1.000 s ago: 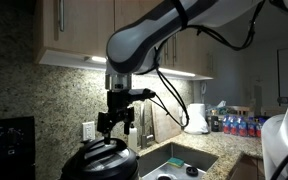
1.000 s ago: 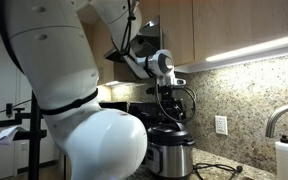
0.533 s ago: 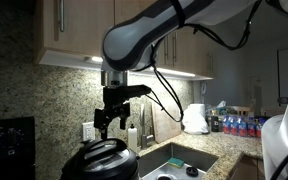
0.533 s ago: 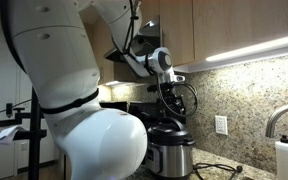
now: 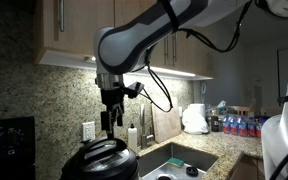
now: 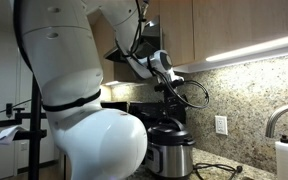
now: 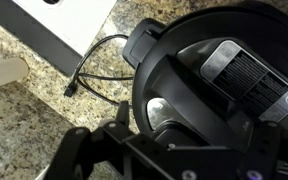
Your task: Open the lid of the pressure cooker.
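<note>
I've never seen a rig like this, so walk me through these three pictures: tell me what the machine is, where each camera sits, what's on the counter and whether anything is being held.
The machine is a single robot arm with a two-fingered tool at its end. Two pictures come from cameras standing outside the robot, looking at a kitchen counter from different places. The third comes from a camera on the wrist, looking down past the tool. On the speckled granite counter stands a round silver pressure cooker with its domed lid on. A thin black cable lies beside it, and an exterior view shows a sink nearby. The tool hangs just above the lid, open and holding nothing. As far as I can tell, it is not touching the lid.
</note>
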